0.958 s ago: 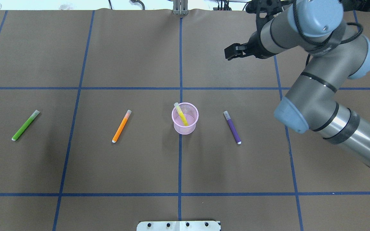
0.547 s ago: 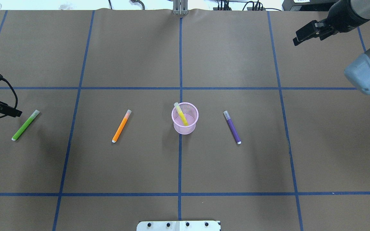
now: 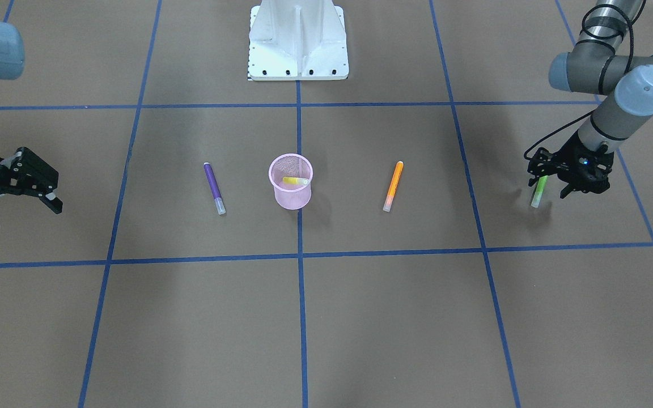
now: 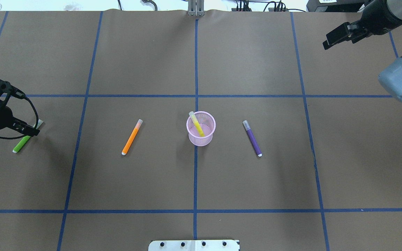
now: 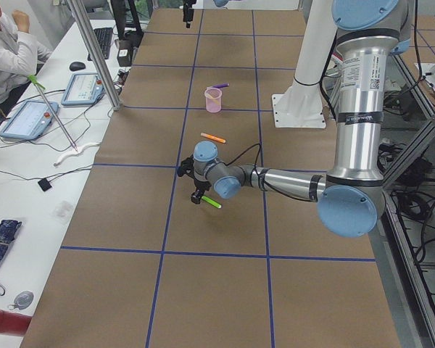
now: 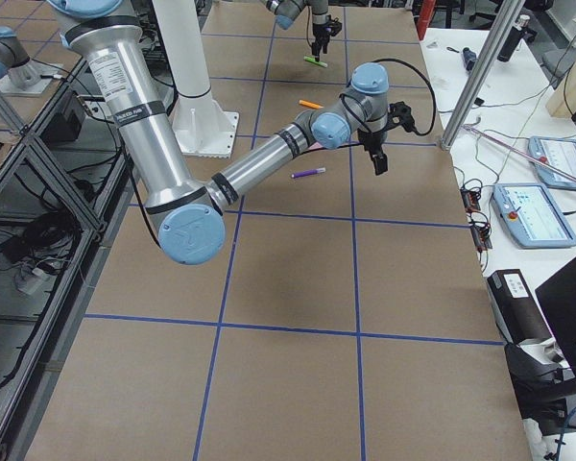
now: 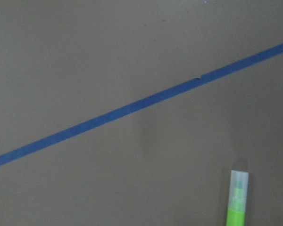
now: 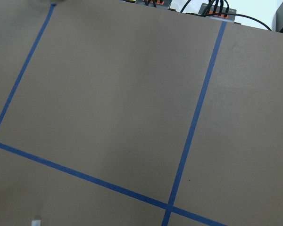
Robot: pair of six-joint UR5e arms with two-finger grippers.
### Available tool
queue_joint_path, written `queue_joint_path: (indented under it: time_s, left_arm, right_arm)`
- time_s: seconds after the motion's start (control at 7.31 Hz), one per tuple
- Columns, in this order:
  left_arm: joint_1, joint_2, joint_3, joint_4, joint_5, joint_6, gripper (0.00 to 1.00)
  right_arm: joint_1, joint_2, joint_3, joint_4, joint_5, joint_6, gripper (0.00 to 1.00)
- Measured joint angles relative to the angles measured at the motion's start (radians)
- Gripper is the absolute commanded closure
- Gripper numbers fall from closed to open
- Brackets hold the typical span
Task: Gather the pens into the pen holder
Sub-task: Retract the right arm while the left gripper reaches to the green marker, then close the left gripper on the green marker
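The pink mesh pen holder (image 4: 201,134) (image 3: 291,195) stands at the table's centre with a yellow pen (image 4: 196,124) leaning inside it. On the paper to its sides lie an orange pen (image 4: 132,137) (image 3: 393,186) and a purple pen (image 4: 252,138) (image 3: 213,188). A green pen (image 4: 20,145) (image 3: 539,195) (image 7: 238,200) lies at the far left. My left gripper (image 4: 31,130) (image 3: 547,190) hangs open just over its cap end. My right gripper (image 3: 23,218) (image 4: 326,42) is open and empty, high over the far right of the table.
Blue tape lines divide the brown paper into squares. The white robot base plate (image 3: 298,39) (image 4: 194,245) sits at the near middle edge. A side desk with tablets (image 5: 29,119), a metal post (image 5: 94,51) and a seated person (image 5: 7,51) flanks the table.
My right arm has swung away from the middle to the far right corner. My left gripper has come in from the left edge and moved over the green pen.
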Motion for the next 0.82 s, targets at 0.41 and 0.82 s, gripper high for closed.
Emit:
queue_joint_path:
  time_s: [0.41,0.82]
  left_arm:
    - [0.009,-0.012,0.004,0.002,-0.001,0.003,0.66]
    - [0.008,-0.020,0.014,0.005,-0.002,0.008,0.63]
  right_arm:
    - [0.000,0.000,0.001,0.000,-0.004,0.001,0.01]
    - [-0.001,0.001,-0.003,0.000,-0.007,0.001,0.01]
